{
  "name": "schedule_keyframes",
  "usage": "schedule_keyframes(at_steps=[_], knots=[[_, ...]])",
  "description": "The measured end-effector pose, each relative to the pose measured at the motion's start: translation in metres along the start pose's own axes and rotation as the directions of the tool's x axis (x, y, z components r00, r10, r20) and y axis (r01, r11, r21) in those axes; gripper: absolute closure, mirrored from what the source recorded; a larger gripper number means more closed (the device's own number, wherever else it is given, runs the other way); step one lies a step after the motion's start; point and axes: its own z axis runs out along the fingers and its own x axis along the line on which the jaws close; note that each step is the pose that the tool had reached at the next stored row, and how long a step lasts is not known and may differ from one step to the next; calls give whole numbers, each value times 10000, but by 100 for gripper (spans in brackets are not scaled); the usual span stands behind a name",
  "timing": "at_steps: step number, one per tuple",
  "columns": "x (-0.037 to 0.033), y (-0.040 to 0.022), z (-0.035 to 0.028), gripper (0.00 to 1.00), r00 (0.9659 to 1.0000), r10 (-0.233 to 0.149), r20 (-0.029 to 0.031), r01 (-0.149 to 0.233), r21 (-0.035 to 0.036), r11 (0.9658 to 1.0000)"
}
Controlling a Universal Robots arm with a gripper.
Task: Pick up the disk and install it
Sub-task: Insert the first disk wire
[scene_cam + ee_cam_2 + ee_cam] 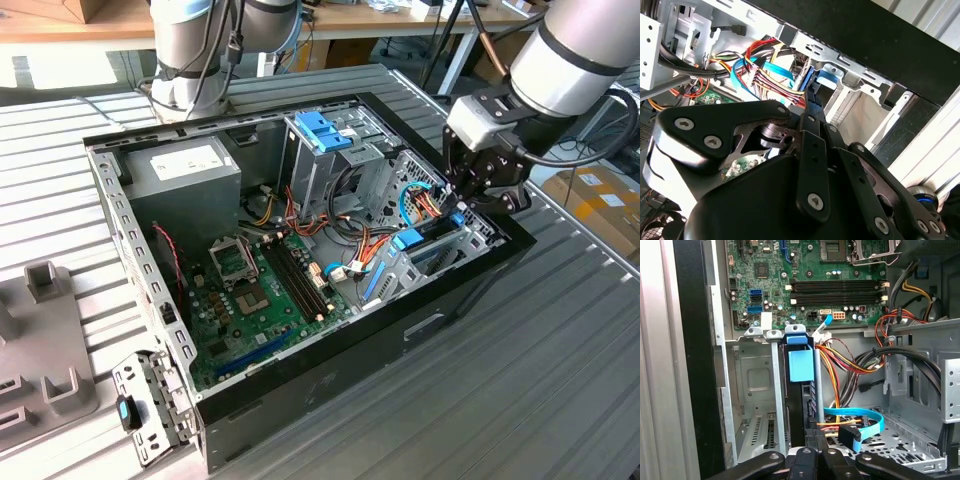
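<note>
Black gripper [812, 452] linkage fills the foreground, its closed tips at the end of the upright disk [801, 390] already seated in the metal drive bay [757, 385] of the open computer case [420, 330], suggesting installation is finishing

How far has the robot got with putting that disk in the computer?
Picking up looks done: the disk stands on edge inside the metal bay. In hand: the gripper is right at the disk's end, down in the bay. Left: I cannot tell whether the disk is fully seated.
</note>
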Motion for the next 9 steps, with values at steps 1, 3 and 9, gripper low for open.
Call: schedule_keyframes(at_steps=[1, 3, 9], knots=[[1, 1, 10, 89, 10000, 1, -1, -1, -9, 10000], [4, 2, 34, 89, 10000, 3, -2, -3, -25, 10000], [9, 4, 77, 89, 10000, 5, -5, -5, -49, 10000]])
